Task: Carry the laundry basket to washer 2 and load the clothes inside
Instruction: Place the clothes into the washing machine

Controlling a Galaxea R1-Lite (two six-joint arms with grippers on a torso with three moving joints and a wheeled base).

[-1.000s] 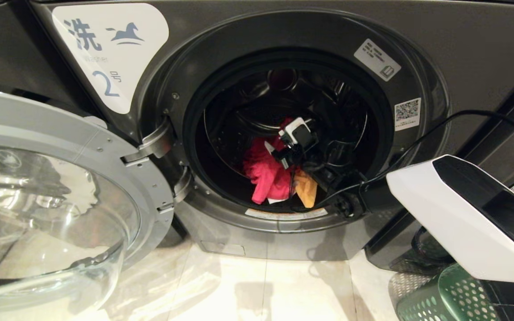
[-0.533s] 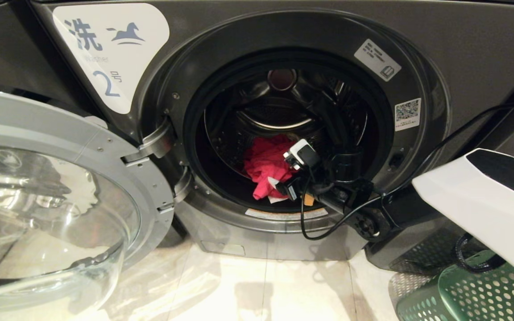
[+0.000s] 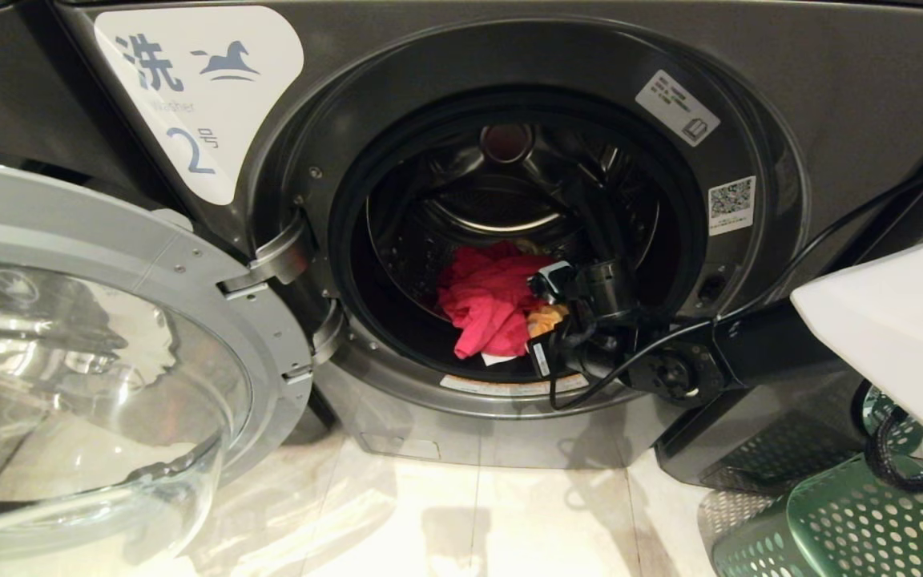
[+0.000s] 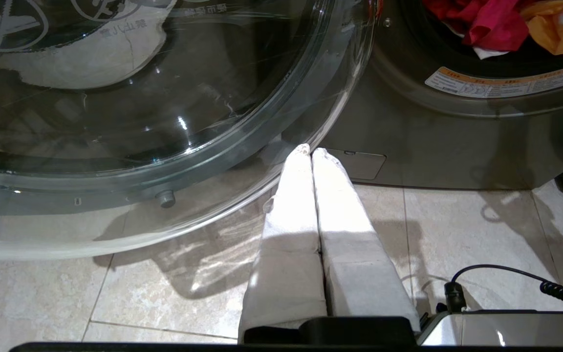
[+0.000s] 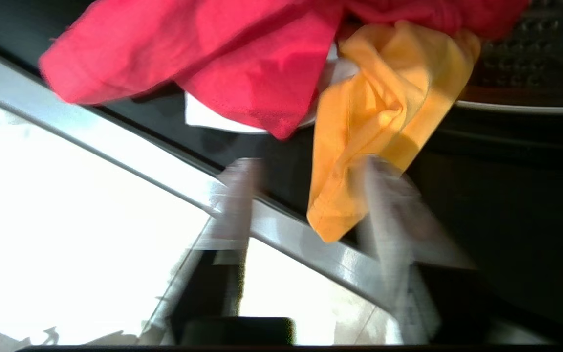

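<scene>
Blurring right claw (image 5: 306, 181) fingers

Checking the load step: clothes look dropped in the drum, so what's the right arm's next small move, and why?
Probably close the right gripper on the yellow garment and move it further into washer 2. Its fingers stand apart and look empty, while the red garment and yellow garment lie at the drum's front.

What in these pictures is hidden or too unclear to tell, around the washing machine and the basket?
- Laundry basket: head view's edge cuts it off, and the right arm covers part; its contents are hidden.
- Right gripper: fingers motion-blurred in the right wrist view; any contact with the yellow garment is unclear.
- White cloth: mostly buried under the red garment.
</scene>
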